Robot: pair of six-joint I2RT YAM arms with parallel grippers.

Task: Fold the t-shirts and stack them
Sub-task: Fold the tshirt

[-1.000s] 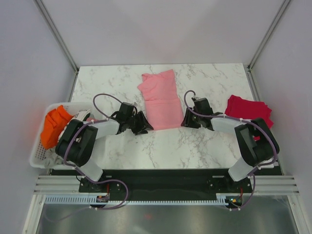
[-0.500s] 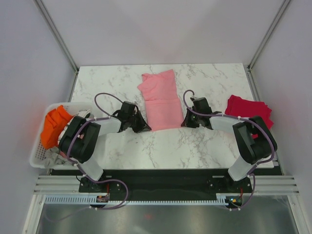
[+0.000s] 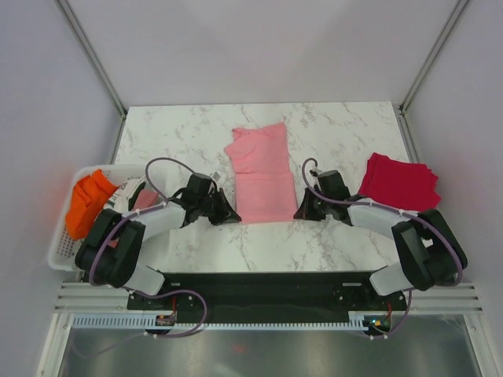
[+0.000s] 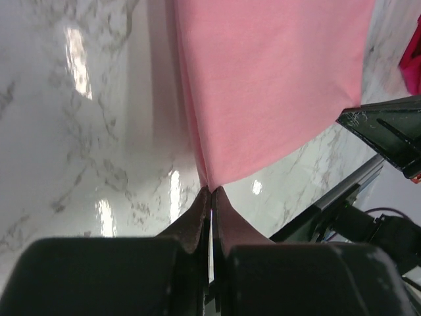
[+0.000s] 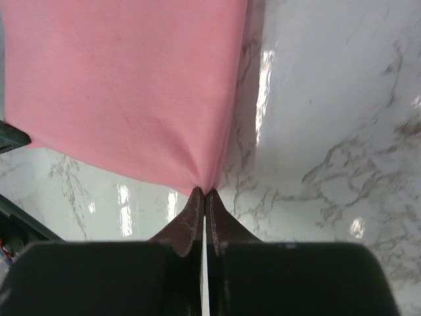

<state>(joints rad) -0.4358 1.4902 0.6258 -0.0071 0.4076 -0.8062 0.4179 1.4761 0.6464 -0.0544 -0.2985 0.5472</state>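
The light pink t-shirt lies as a long folded strip in the middle of the marble table. My left gripper is shut on its near left corner, and the wrist view shows that pink corner pinched in the gripper. My right gripper is shut on the near right corner, where the pink cloth meets the gripper. The near edge is pulled taut between the two. The crimson red t-shirt lies folded at the right side of the table.
A white basket at the table's left edge holds orange cloth and other garments. Metal frame posts rise at the back corners. The table's near edge runs closer to me than both grippers.
Both grippers have closed on the pink shirt's near corners and drawn back toward the near edge, sliding the shirt a little closer. Both arms now lie lower and more spread out.
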